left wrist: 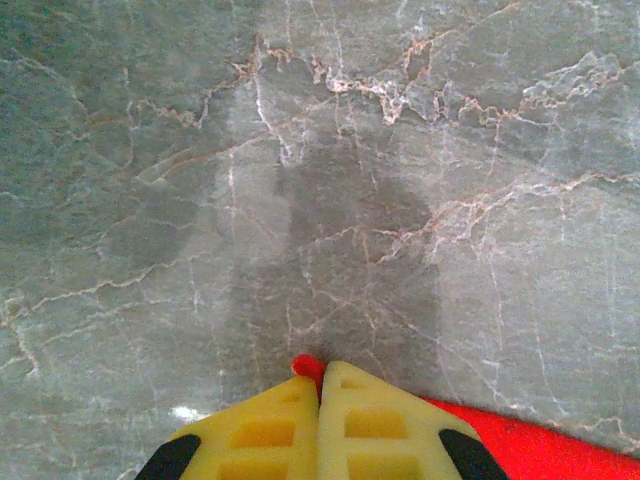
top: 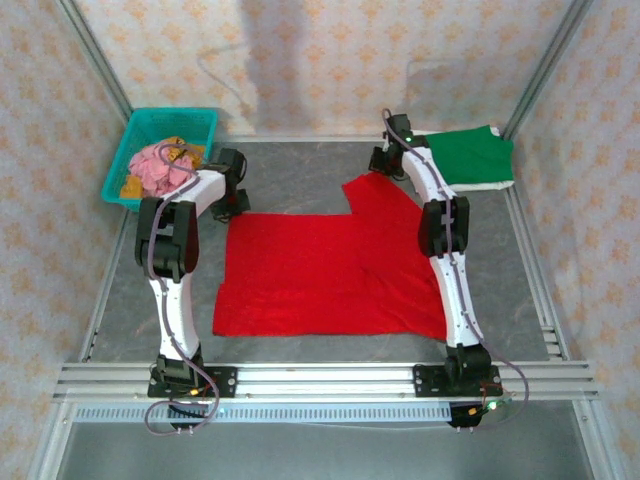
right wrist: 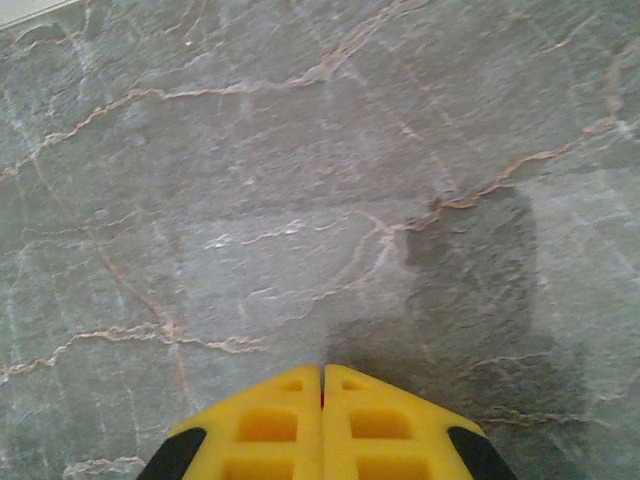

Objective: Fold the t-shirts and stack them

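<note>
Red t-shirt (top: 320,275) lies spread, perhaps half-folded.

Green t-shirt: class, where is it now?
In the top view, the green t-shirt lies folded at the table's far right corner, beyond the red t-shirt and right gripper.

I stood in a lab test cell: aluminium rails (top: 320,378) and patterned curtain walls (top: 320,60) enclosed my desk (top: 300,175).

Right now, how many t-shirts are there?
2: a bright red cloth t-shirt spread mid-table, a dark green cloth t-shirt folded at the far right. More may be hidden.
</note>
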Controlling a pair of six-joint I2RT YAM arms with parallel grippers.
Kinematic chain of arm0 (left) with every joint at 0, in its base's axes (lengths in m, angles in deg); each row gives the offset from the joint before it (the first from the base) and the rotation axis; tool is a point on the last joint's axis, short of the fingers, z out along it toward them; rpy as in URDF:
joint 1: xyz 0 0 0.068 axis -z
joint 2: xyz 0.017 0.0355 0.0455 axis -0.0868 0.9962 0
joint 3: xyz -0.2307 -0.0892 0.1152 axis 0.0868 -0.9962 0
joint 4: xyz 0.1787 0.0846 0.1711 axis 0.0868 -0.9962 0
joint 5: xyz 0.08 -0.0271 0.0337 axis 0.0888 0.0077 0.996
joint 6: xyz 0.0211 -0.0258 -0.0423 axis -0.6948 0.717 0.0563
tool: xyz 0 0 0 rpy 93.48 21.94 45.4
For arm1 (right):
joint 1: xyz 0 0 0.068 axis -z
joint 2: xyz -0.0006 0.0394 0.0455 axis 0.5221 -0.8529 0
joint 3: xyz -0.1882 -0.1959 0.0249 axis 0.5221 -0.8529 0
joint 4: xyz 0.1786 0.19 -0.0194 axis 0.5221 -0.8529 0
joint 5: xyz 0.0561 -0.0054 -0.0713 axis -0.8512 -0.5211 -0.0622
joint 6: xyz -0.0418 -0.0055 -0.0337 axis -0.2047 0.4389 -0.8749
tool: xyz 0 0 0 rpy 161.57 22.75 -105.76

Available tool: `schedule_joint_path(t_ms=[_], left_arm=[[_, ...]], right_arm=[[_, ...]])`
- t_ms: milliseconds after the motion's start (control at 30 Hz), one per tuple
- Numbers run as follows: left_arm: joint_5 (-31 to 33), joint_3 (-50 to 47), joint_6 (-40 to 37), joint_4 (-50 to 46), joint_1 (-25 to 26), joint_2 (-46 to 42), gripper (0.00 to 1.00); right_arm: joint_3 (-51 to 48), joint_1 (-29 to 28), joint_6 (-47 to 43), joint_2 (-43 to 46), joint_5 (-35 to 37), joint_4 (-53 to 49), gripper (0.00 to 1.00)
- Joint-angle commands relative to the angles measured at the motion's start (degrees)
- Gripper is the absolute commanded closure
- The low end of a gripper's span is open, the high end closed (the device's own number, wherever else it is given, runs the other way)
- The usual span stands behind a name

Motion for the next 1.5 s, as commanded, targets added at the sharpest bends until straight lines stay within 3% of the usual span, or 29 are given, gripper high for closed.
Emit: schedule_joint_path(t_ms=[0, 300, 700, 867, 1133, 1300, 1467], left_arm=[[1.2, -1.0, -0.4, -1.1, -0.3, -4.5, 1.0], [2.6, -4.4, -0.6, 0.9, -0.4, -9.7, 1.0], [7.1, -16.6, -3.3, 9.1, -0.3, -17.5, 1.0], [7.6, -18.5, -3.5, 11.3, -0.3, -19.6, 1.0], [6.8, -24.0, -4.2, 14.8, -0.3, -22.5, 1.0], [5.3, -21.1, -5.2, 12.8, -0.2, -19.5, 1.0], [3.9, -14.6, -6.0, 10.3, 0.2, -15.7, 1.0]], right_arm=[[-1.4, -0.1, -0.2, 5.3, 0.8, -0.1, 1.0], [-17.8, -0.1, 1.1, 18.9, 0.7, 9.3, 1.0], [-51.2, 0.1, 1.9, 41.2, -0.2, 29.9, 1.0], [-59.5, 0.3, 1.3, 48.1, -2.5, 34.0, 1.0], [-74.2, 0.4, 2.2, 61.9, -0.4, 38.1, 1.0], [-77.8, 1.4, 2.2, 66.7, 1.3, 39.2, 1.0], [-74.9, 2.0, 0.8, 65.1, 1.8, 39.7, 1.0]])
